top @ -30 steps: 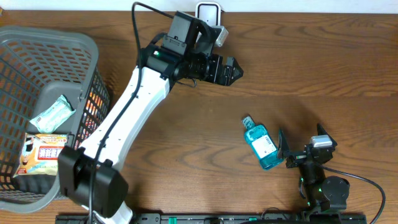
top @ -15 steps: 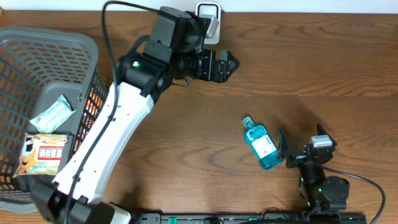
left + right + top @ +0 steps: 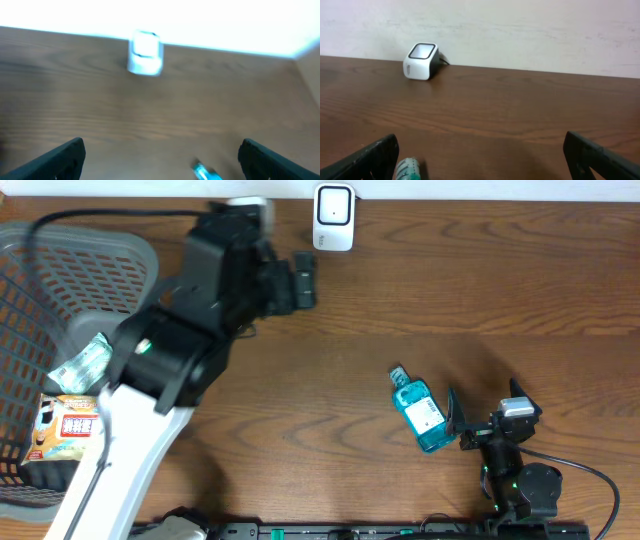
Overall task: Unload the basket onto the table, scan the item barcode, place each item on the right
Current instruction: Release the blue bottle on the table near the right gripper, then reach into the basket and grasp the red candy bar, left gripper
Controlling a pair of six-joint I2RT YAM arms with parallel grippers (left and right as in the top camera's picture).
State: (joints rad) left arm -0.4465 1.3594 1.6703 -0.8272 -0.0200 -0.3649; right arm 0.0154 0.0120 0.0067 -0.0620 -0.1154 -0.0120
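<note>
My left tool (image 3: 162, 145) stands wide with nothing between its fingers. It hangs over the desk (image 3: 560, 290) near the scanner (image 3: 334, 202), a little to the scanner's left and on the side nearer to me. Its own camera is blurred, yet the scanner shows ahead of the fingers, white and upright against the far edge of the desk.

My right tool (image 3: 480, 142) is also spread wide and holds nothing. It sits low at the near edge of the desk, well apart from the scanner and off to the scanner's right, facing the far wall.

The blue bottle (image 3: 418, 411) lies on its side on the desk between the scanner and my right tool, much closer to the tool. Its cap points back toward the scanner and its white label faces up. I cannot tell whether its base and my right tool's left finger touch.

Far to the scanner's left stands a grey mesh basket (image 3: 60, 270), partly covered by my left arm. In it lie a green-and-white packet (image 3: 80, 362) and a printed packet (image 3: 65, 428).
</note>
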